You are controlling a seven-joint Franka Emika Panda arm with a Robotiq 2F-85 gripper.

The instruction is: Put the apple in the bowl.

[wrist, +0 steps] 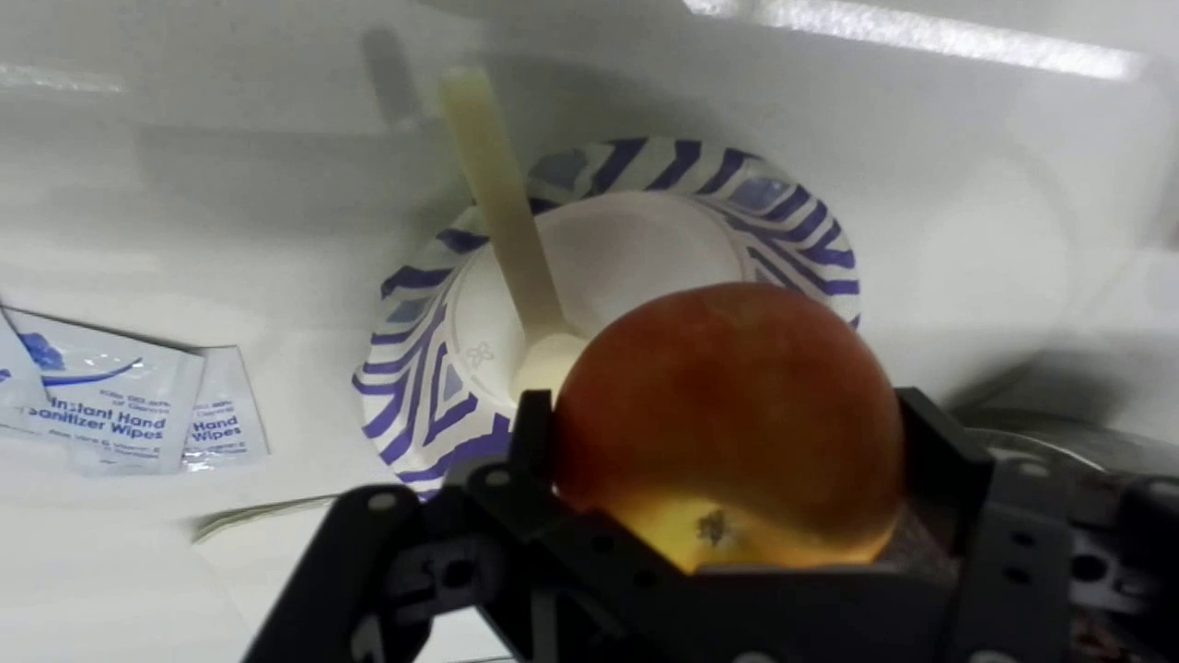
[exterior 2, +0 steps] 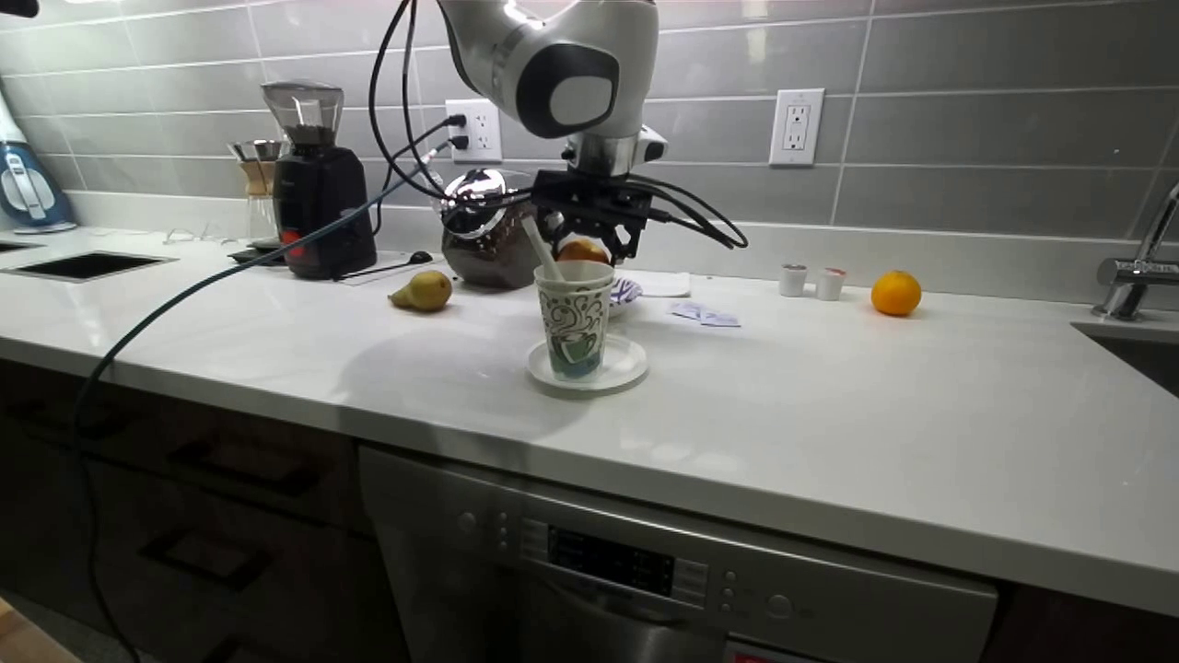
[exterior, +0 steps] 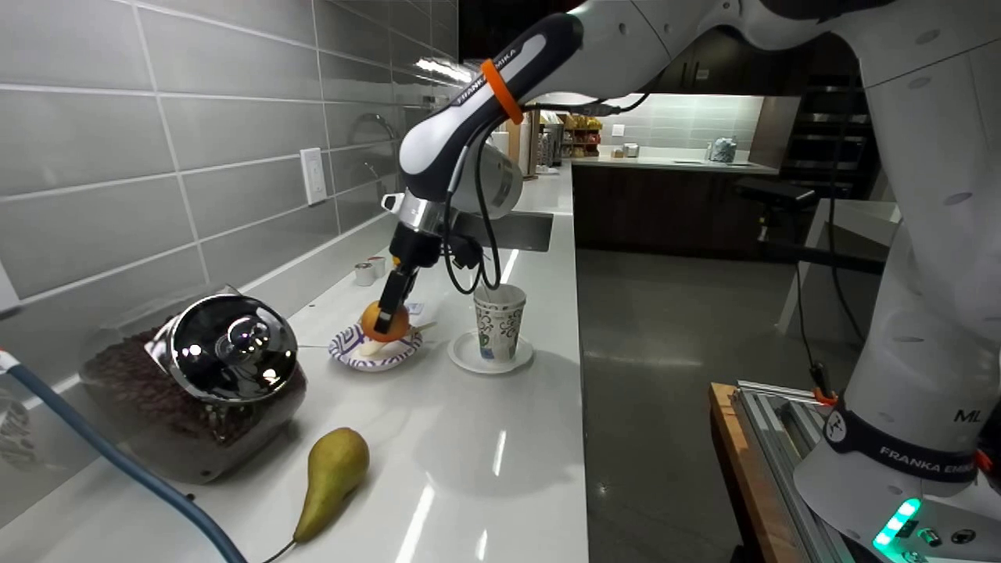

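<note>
"wrist view: what do we have held in the gripper (wrist: 730, 433)?"
"the apple (wrist: 728, 396); we see it pinched from both sides, the gripper parted by just its width."
"and where is it?"
"over the bowl (wrist: 645, 244) (a pale spoon (wrist: 507, 207) rests in there); whether apple and bowl touch, we can't quite tell."

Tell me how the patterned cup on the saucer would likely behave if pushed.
The cup would probably tip fairly easily, being taller than wide and narrower at its base. The saucer beneath might slide along, given the glossy counter. The stick leaning out of the cup could shift too.
</note>
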